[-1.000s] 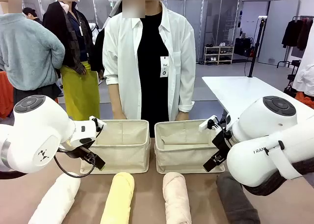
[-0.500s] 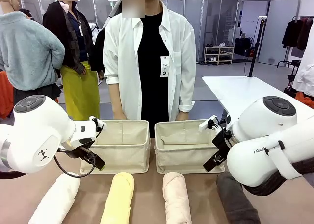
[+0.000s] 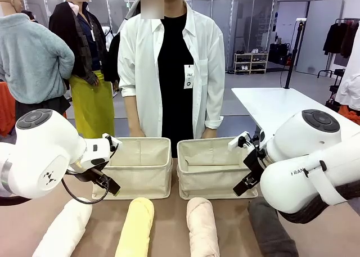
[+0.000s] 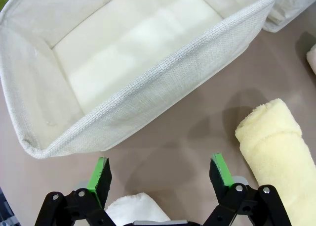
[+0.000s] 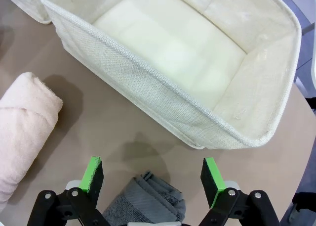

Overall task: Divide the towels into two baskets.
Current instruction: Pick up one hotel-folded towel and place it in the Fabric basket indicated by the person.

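Left gripper point(image 4: 160, 172) holds its jaws wide apart and empty over the end of the white towel point(image 4: 136, 208), with the yellow towel point(image 4: 279, 152) off to one side and the left basket point(image 4: 163, 95) just ahead. Right gripper point(image 5: 152, 176), equally spread, hangs above the grey towel point(image 5: 145, 199), with the pink towel point(image 5: 22, 132) beside it and the right basket point(image 5: 148, 87) just beyond

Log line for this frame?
on table: white towel, yellow towel, pink towel, grey towel | left basket, right basket: empty | left gripper: open over white | right gripper: open over grey
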